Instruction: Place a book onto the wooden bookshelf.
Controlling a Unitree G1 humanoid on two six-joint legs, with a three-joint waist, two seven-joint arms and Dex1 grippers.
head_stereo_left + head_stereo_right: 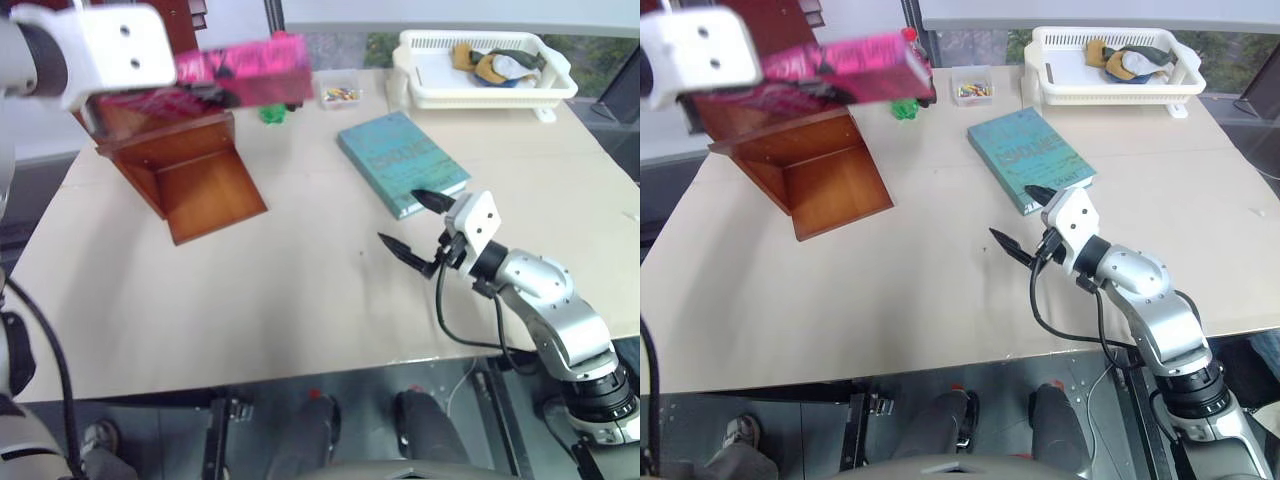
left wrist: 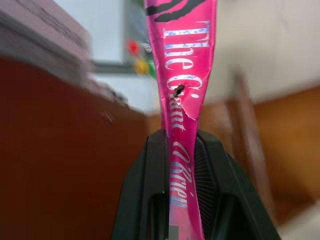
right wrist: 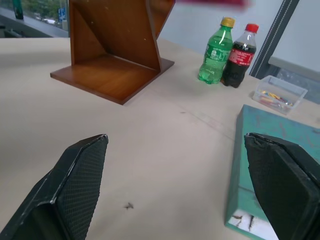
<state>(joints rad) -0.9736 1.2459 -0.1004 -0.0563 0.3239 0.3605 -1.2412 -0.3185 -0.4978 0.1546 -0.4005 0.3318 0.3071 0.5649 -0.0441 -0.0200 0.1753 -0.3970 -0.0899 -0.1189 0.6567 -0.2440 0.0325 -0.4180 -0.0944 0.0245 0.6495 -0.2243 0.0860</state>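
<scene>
Holding the book (image 1: 250, 68) up by the wooden bookshelf (image 1: 185, 165), my left gripper (image 2: 182, 170) squeezes its thin edge. It looks soft and light, but I grip tight. My right gripper (image 1: 412, 222) hangs wide open.

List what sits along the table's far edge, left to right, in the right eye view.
wooden bookshelf → pink book held in the left claw → green bottle → clear box → white basket
</scene>
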